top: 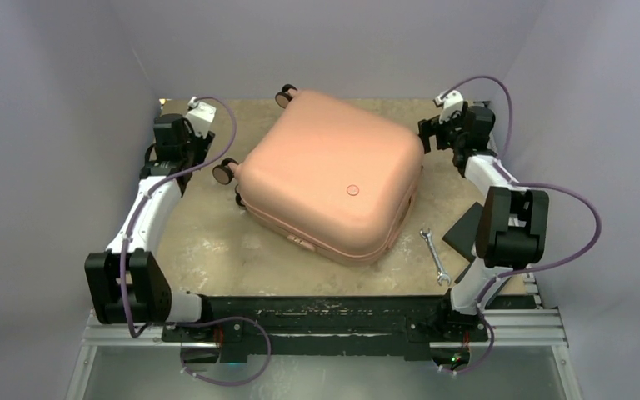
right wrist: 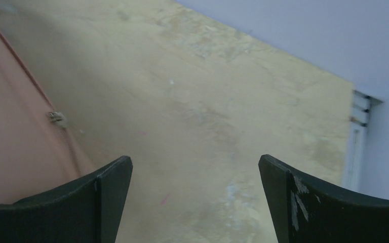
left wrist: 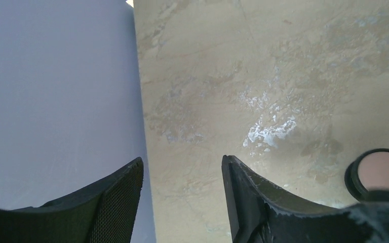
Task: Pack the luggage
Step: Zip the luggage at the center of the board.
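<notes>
Salmon-pink luggage point(top: 329, 175) closed and flat on the marbled surface point(top: 208, 250), in the centre of the top frame, turned at an angle, small dark wheels toward the upper left. At the upper left of that frame, beside the wheel end, the left fingers point(left wrist: 248, 197), parted partway, only bare surface and grey wall point(left wrist: 55, 91) in the gap, nothing held. One wheel point(left wrist: 377, 172) at the lower right edge of the left wrist frame, close to the finger there. At the upper right of the top frame, near the case's corner, the right fingers point(right wrist: 106, 192), spread wide over bare surface, nothing between them. Pink shell with a zipper pull point(right wrist: 56, 118) along the left of the right wrist frame. At lower right of the top frame, a wrench point(top: 435, 257) just off the case, and a flat black pad point(top: 465, 229) beside it, partly behind the right arm.
</notes>
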You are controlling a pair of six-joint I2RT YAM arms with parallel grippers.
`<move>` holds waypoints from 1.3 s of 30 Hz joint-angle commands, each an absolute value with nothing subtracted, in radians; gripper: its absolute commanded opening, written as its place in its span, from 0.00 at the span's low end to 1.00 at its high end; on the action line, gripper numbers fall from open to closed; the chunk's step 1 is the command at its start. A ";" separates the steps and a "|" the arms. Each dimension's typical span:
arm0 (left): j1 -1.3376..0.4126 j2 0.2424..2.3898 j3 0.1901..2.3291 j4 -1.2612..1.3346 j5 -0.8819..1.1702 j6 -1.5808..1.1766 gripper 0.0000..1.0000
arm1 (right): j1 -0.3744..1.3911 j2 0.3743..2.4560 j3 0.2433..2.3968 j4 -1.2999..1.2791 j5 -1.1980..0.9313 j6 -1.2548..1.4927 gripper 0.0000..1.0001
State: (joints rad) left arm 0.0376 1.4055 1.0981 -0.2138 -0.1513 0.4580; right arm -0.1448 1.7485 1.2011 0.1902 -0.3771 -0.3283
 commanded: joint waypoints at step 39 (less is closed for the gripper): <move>-0.028 1.119 1.281 -0.803 0.602 0.684 0.64 | 0.320 1.323 0.846 -0.286 -0.825 -0.846 0.99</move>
